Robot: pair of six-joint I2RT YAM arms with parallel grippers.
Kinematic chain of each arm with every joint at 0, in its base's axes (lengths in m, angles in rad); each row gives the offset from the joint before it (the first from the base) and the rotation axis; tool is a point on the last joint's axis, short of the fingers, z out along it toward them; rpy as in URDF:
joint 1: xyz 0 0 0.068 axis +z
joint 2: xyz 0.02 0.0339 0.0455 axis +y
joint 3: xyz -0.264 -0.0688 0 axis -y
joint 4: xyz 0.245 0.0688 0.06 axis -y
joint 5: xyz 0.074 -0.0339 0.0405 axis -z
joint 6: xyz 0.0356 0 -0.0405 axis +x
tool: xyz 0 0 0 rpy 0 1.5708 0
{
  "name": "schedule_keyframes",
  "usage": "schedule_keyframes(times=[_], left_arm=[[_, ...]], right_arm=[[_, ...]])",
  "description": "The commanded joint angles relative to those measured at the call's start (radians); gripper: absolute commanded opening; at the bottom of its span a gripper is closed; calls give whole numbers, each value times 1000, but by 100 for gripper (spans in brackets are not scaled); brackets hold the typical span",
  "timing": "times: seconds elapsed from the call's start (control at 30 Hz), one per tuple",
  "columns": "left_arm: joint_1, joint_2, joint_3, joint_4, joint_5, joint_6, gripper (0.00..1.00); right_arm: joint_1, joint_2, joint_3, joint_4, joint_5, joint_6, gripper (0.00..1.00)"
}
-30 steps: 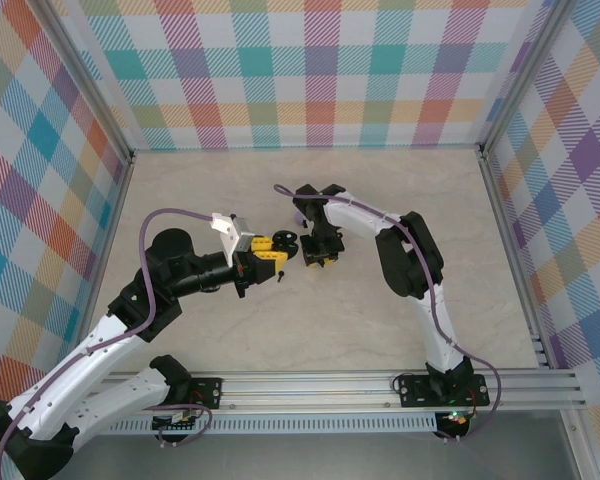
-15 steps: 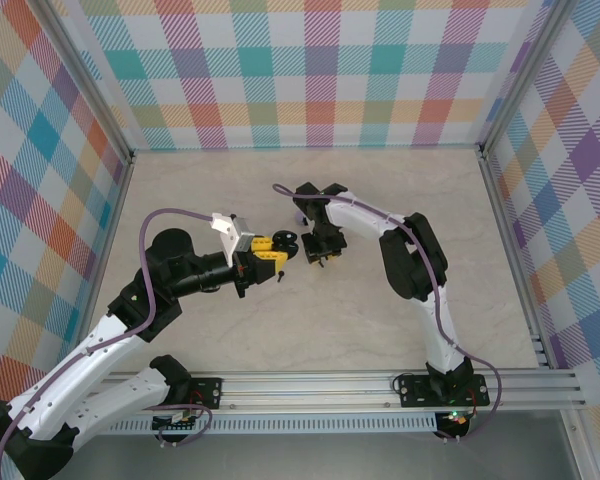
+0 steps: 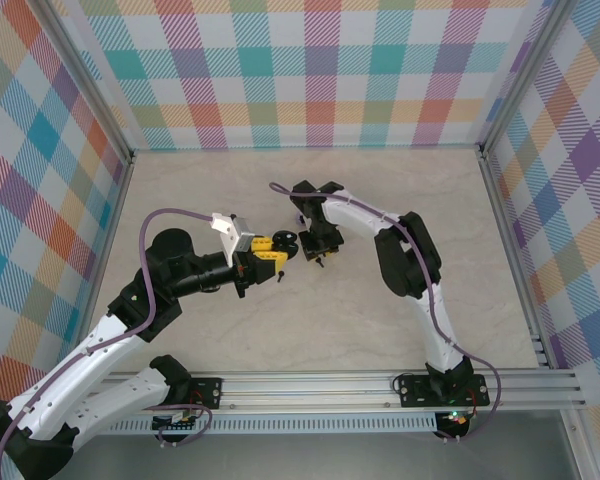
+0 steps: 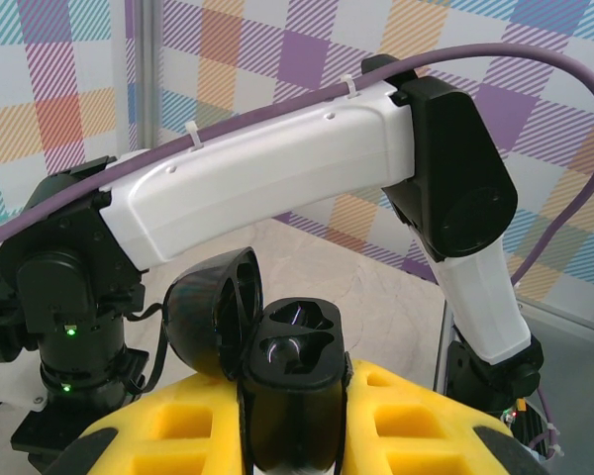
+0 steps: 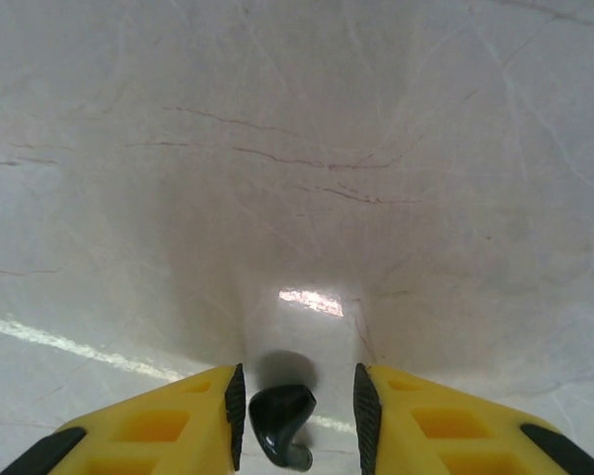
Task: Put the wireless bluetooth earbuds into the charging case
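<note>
The left claw (image 3: 277, 255) is clamped on a black case (image 4: 295, 381). Its lid (image 4: 210, 309) is swung open and both sockets are bare. The right claw (image 5: 299, 388) stands just beside it, near the middle of the pale table (image 5: 297, 148), well apart from the plaid walls (image 3: 310, 70). Its jaws are slightly parted, pointing down at the table. A black earbud (image 5: 280, 418) sits between them, glossy, with a rounded head and a short stem. A gap shows on one side, so I cannot tell whether it is pinched.
</note>
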Motion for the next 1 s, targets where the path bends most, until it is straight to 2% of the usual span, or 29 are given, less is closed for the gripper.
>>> schedule_keyframes(times=[0.0, 0.97], left_arm=[[-6, -10, -4, 10, 14, 7, 7], [-7, -12, -9, 9, 9, 8, 7]], right_arm=[[9, 25, 33, -32, 2, -14, 37], [24, 54, 39, -108, -7, -24, 36]])
